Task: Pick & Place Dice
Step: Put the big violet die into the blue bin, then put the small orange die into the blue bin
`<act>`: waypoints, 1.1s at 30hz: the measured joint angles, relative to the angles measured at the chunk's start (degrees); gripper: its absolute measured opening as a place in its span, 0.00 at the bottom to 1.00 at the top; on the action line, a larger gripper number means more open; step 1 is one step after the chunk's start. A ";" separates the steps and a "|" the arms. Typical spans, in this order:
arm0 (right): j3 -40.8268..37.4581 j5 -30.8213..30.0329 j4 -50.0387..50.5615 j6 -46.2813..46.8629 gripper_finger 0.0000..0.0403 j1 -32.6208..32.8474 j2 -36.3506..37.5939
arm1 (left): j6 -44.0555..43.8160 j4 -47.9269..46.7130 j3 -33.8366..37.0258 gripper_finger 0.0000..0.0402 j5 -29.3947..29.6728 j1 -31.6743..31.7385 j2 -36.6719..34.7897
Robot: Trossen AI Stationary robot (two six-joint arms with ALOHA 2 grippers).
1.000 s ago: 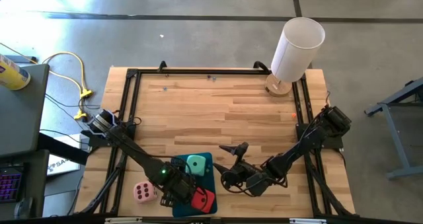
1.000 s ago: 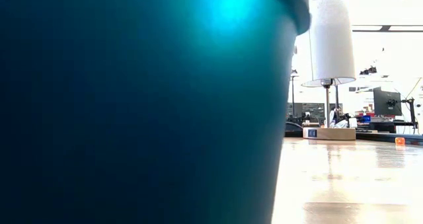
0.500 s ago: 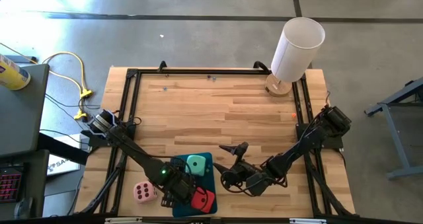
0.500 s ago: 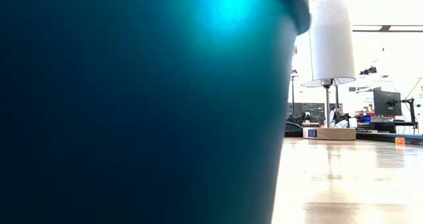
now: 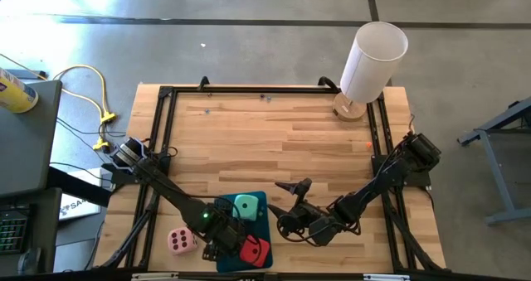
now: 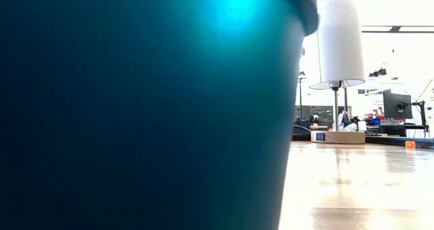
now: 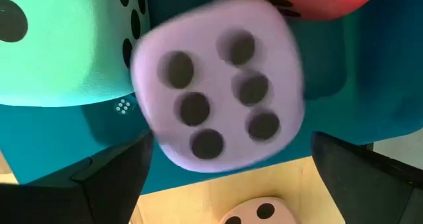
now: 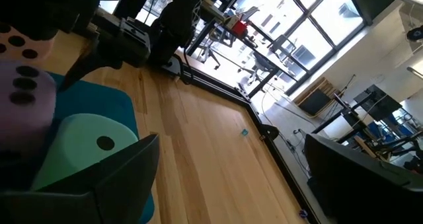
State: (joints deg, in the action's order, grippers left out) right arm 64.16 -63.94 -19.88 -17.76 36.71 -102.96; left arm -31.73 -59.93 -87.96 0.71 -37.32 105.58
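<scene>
Since a moment ago the left gripper (image 5: 222, 246) has spread its jaws wide, and the soft, round-cornered lilac die (image 7: 218, 85) blurs between them over the smooth teal tray (image 5: 259, 205), beside the foam-like mint die (image 5: 246, 205) and red die (image 5: 255, 249). Pale pink die (image 5: 179, 241) sits on planked wood just beside the tray; the right gripper (image 5: 282, 210) waits near, jaws wide and empty.

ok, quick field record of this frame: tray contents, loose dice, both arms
tray: teal tray, near table edge
on tray: mint green die, red die
lilac die: between the left gripper's open jaws, over the tray; looks just let go, blurred
off tray: pale pink die, on the wood on the tray's left-arm side
right gripper: jaws open, empty, waiting beside the tray
other: lamp at far table corner
</scene>
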 joint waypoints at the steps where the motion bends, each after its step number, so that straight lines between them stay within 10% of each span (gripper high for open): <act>1: 0.00 0.00 0.00 0.02 0.91 0.00 0.00 | 0.00 -0.01 0.00 0.98 0.05 0.00 0.00; 22: 0.00 -0.04 0.00 0.15 0.91 0.00 0.00 | 4.59 -0.57 -0.13 1.00 -1.69 2.86 -3.71; 33: 0.00 -0.45 1.48 3.43 0.91 0.09 0.00 | -2.65 -12.62 -0.17 1.00 14.34 1.95 -13.33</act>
State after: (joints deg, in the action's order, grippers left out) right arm 64.16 -64.39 -18.40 -14.33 36.80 -102.96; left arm -34.38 -72.55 -88.14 15.05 -35.37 92.25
